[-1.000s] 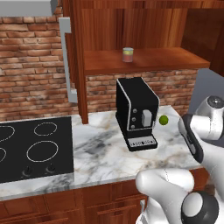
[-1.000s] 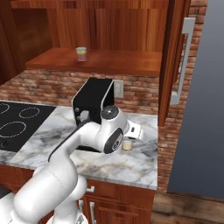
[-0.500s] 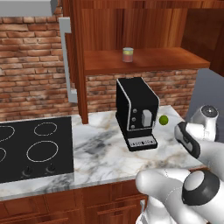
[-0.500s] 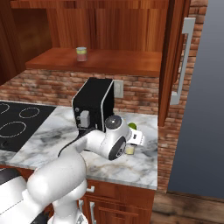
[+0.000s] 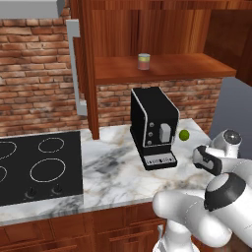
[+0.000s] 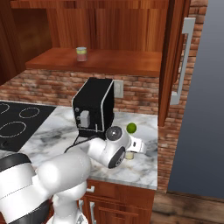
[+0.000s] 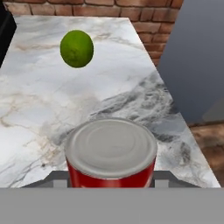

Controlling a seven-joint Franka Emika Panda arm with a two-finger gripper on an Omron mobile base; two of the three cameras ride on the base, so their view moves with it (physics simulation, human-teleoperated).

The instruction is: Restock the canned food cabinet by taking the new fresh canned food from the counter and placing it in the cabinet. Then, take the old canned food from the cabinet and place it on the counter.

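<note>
Two tins are counted: one yellow-banded tin (image 5: 143, 61) on the cabinet shelf (image 5: 162, 70) and one red-labelled tin (image 7: 111, 153) between the jaws above the worktop (image 5: 115, 172). One green ball (image 7: 76, 48), one black coffee machine (image 5: 153, 127) and one stovetop (image 5: 37, 165) are shown.

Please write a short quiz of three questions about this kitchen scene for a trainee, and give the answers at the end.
1. True or false: the yellow-and-orange can stands on the cabinet shelf.
2. Where is the red can? A) on the stovetop B) between the jaws, over the right end of the counter C) inside the black machine
3. Fill in: the small ball lying on the counter beyond the red can is ____ in colour.

Key: 1 true; 2 B; 3 green.
</note>
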